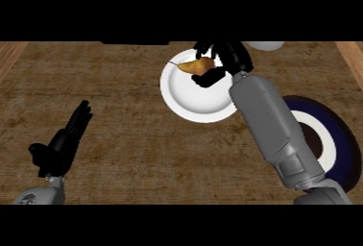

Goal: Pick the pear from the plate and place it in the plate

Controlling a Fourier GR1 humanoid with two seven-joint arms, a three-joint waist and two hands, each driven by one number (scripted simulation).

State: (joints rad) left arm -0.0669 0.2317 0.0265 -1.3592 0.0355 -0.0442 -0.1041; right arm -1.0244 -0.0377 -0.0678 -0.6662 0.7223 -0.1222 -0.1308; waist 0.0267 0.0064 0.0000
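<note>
A yellow-brown pear (196, 66) is held above the far part of a white plate (195, 98) in the upper middle of the head view. My right hand (225, 58) reaches over that plate with fingers and thumb curled round the pear. My grey right forearm (273, 132) crosses a second plate (339, 139), dark blue with a white ring and dark centre, at the right; the arm hides part of it. My left hand (65, 139) rests open at the lower left, fingers straight and pointing up.
The counter top (113, 86) is brown and mottled, with lighter wooden strips (10, 55) along its left and right sides. A pale rounded object (266, 45) shows at the top edge, beyond my right hand.
</note>
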